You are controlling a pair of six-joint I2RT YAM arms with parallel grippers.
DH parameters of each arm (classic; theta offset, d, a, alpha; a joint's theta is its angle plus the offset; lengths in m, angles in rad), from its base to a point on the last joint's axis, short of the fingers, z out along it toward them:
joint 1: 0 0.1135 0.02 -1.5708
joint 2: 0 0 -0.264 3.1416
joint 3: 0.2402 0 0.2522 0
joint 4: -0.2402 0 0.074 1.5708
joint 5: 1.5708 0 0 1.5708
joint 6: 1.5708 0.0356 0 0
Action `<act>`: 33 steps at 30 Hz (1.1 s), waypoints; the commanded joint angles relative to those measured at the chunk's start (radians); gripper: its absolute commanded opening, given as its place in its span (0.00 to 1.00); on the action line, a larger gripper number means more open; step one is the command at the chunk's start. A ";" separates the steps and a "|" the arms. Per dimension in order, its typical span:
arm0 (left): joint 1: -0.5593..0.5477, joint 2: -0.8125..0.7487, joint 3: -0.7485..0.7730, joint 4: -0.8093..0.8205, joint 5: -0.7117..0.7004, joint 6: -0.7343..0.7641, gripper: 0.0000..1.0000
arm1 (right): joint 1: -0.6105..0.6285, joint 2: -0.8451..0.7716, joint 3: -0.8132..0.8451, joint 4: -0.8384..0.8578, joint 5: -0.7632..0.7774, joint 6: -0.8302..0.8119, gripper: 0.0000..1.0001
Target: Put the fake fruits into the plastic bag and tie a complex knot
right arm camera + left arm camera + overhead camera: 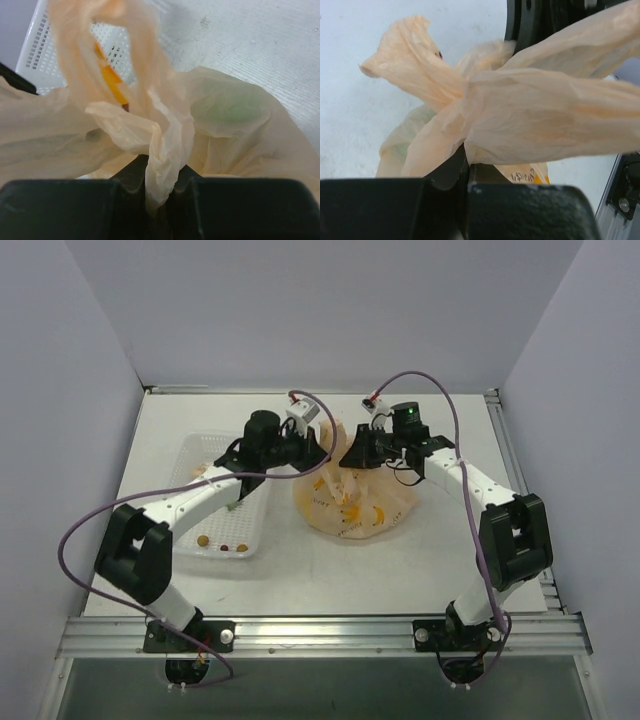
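The bag [355, 502] lies on the bench [440, 550], with a tray [215, 455] at its 9 o'clock. At the bag's 12 o'clock, the left tool [467, 172] and right tool [157, 185] each pinch a twisted strand of it.

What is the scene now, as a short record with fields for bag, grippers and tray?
bag: plastic bag at table middle, handles raised and twisted together
contents: green fruit shows through its wall
left gripper: fingers shut on bag plastic
right gripper: fingers shut on bag plastic
tray: white mesh tray left of bag, few small bits inside
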 commanded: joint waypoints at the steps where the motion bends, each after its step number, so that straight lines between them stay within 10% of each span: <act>1: 0.015 0.122 0.141 0.216 0.132 0.045 0.00 | -0.003 -0.077 -0.036 0.050 -0.042 0.019 0.00; 9: 0.006 0.270 0.295 0.257 0.308 0.023 0.01 | -0.016 -0.052 -0.015 0.086 -0.034 0.059 0.00; 13: 0.007 0.181 0.223 0.188 0.278 0.059 0.44 | -0.025 -0.032 0.005 0.090 -0.042 0.065 0.00; 21: 0.007 0.097 0.138 0.099 0.217 0.068 0.75 | -0.032 -0.008 0.017 0.109 -0.052 0.094 0.00; 33: -0.074 0.110 0.141 0.094 -0.225 0.167 0.78 | -0.019 -0.015 0.004 0.127 -0.048 0.120 0.00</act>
